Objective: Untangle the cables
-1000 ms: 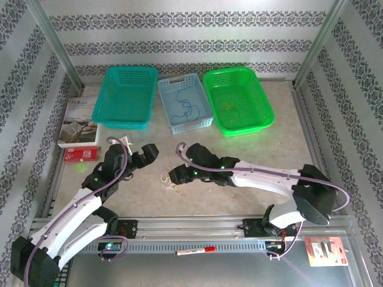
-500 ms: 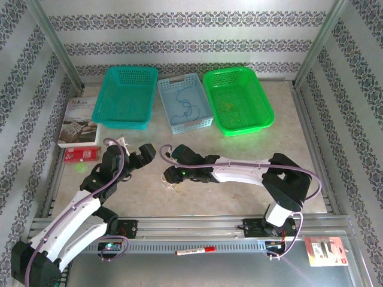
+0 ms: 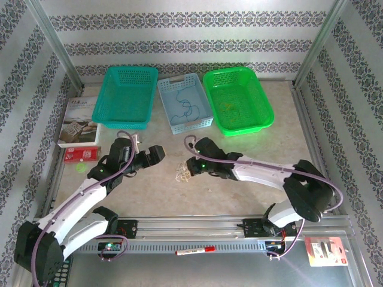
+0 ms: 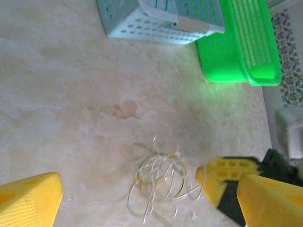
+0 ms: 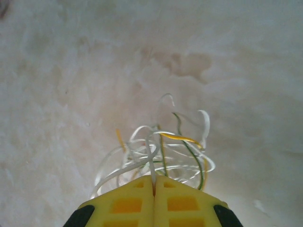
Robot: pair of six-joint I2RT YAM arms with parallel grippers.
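The cables (image 3: 182, 174) are a small loose tangle of whitish, yellow-orange and dark thin wires on the beige table, mid-front. My right gripper (image 3: 190, 170) is at the tangle's right side. In the right wrist view its yellow jaws (image 5: 154, 183) are pressed together on a white wire of the cables (image 5: 161, 149). My left gripper (image 3: 155, 153) hangs open a short way left of the tangle. In the left wrist view the cables (image 4: 158, 177) lie ahead between its wide-apart fingers (image 4: 31, 201), with the right gripper's yellow fingertip (image 4: 220, 177) touching them.
Three baskets stand along the back: teal (image 3: 125, 95), light blue (image 3: 184, 103) with a dark wire inside, green (image 3: 237, 98) with a yellowish wire. A booklet (image 3: 78, 122) and a red packet (image 3: 81, 155) lie at the left. A marker (image 3: 194, 250) rests on the front rail.
My right gripper has closed on the tangle and drawn it slightly right and back. My left gripper has swung right, toward the tangle, still open.
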